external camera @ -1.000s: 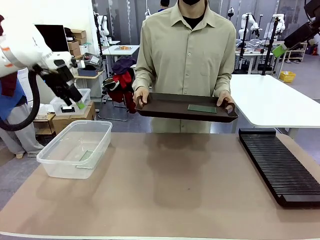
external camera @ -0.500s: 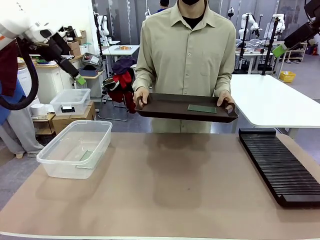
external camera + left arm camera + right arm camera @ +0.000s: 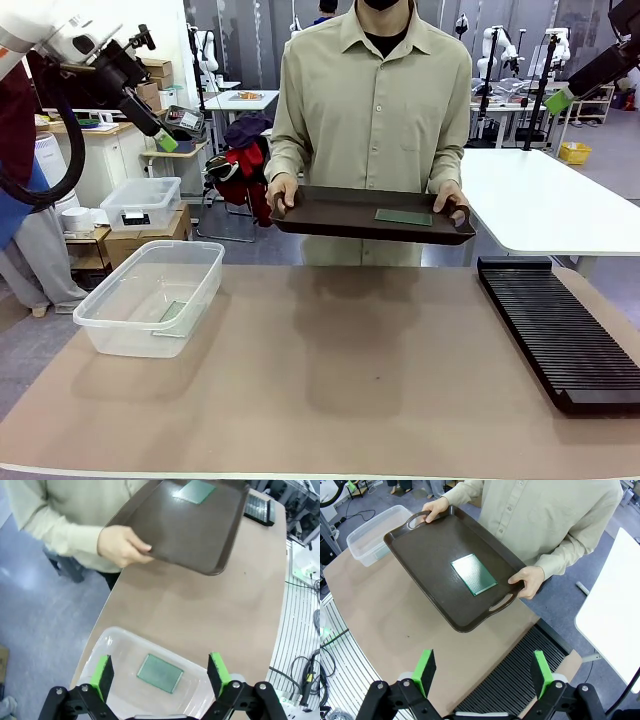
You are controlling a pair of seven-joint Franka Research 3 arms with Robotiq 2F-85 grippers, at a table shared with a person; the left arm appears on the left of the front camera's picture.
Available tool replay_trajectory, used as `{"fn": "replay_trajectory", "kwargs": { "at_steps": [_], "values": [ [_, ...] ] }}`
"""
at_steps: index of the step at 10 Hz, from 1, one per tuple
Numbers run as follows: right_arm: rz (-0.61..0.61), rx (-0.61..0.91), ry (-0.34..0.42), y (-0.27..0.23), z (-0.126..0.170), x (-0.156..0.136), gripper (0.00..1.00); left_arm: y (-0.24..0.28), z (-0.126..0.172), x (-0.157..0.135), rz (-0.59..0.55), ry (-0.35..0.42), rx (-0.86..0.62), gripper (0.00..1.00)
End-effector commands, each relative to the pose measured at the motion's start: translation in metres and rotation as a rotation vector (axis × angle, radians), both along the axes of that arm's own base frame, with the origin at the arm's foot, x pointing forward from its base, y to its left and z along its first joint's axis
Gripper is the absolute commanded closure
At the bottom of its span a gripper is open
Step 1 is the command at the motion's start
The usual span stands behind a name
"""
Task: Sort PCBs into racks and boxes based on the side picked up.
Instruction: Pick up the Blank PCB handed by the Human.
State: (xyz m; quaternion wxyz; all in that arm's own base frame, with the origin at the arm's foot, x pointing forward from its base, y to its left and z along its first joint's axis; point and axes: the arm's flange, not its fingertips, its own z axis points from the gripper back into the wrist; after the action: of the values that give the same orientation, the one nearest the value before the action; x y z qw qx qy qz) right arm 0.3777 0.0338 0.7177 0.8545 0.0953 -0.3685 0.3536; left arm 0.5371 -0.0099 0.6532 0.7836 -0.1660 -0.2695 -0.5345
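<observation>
- The tan surface (image 3: pixel 380 400) carries the rack on the robot's right and the tub on its left, well apart.
- A person (image 3: pixel 375 100) stands at the far side and grips a dark brown tray (image 3: pixel 330 210) by both handles, above the surface's far edge.
- The long black rack (image 3: pixel 555 325) lies flat, and its slots look bare.
- The clear tub (image 3: pixel 205 262) sits near the left edge.
- The left hand (image 3: pixel 160 672) hangs high over the tub, its green pads (image 3: pixel 102 674) spread wide, pinching nothing.
- The right hand (image 3: pixel 483 672) hangs high above the tray and rack, likewise spread and bare.
- One green PCB (image 3: pixel 172 311) lies flat on the tub's bottom.
- The other green PCB (image 3: pixel 473 574) lies flat on the tray, nearer its right-hand handle in the front view.
</observation>
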Motion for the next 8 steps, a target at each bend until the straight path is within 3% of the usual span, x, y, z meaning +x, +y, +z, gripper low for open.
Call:
{"fn": "replay_trajectory", "kwargs": {
  "at_steps": [1,2,6,8],
  "values": [
    [0.010,-0.001,0.001,0.000,-0.003,-0.002,0.00,-0.002,-0.001,-0.005,-0.080,-0.053,-0.078,0.00],
    [0.010,-0.001,0.001,0.000,-0.003,-0.002,0.00,-0.006,-0.003,-0.004,-0.116,-0.075,-0.111,0.00],
    [0.010,-0.001,0.001,0.000,-0.003,-0.002,0.00,-0.011,-0.019,-0.008,-0.138,-0.044,-0.151,0.00],
    [0.010,-0.001,0.001,0.000,-0.003,-0.002,0.00,-0.016,-0.007,-0.001,-0.123,-0.063,-0.127,0.00]
  ]
}}
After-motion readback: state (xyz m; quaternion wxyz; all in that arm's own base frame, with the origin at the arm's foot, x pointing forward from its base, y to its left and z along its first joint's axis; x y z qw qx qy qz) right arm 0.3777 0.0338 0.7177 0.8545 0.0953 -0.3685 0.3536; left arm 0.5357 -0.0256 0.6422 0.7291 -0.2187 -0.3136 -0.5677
